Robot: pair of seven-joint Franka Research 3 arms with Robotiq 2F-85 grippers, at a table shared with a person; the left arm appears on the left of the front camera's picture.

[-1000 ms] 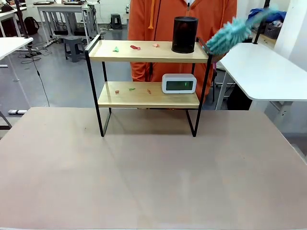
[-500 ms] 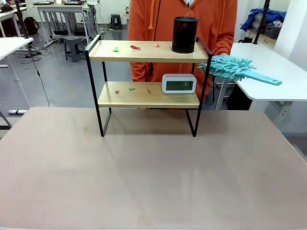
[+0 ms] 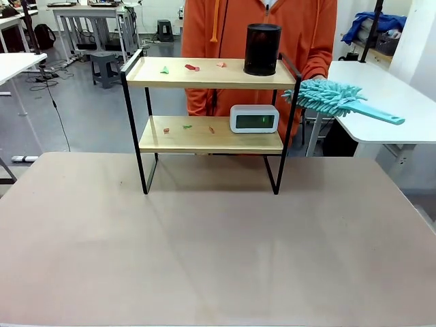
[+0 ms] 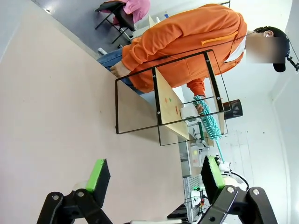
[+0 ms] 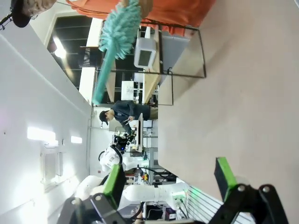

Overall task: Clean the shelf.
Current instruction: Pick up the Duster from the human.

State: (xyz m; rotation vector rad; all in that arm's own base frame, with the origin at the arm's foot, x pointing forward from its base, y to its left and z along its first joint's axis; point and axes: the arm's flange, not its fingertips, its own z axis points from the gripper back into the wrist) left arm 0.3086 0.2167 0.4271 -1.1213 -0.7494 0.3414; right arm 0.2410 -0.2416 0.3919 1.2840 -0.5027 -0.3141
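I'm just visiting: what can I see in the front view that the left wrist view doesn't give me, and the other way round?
Front view: the white clock face-on, display lit, on the lower board, and the coloured scraps clear enough to count on both boards. Left wrist view: the left gripper itself, jaws wide apart above the table, and the person's hand close to a leg of the shelf. Both: the shelf, the black cylinder on top, the teal duster at one end, and the person's orange top.
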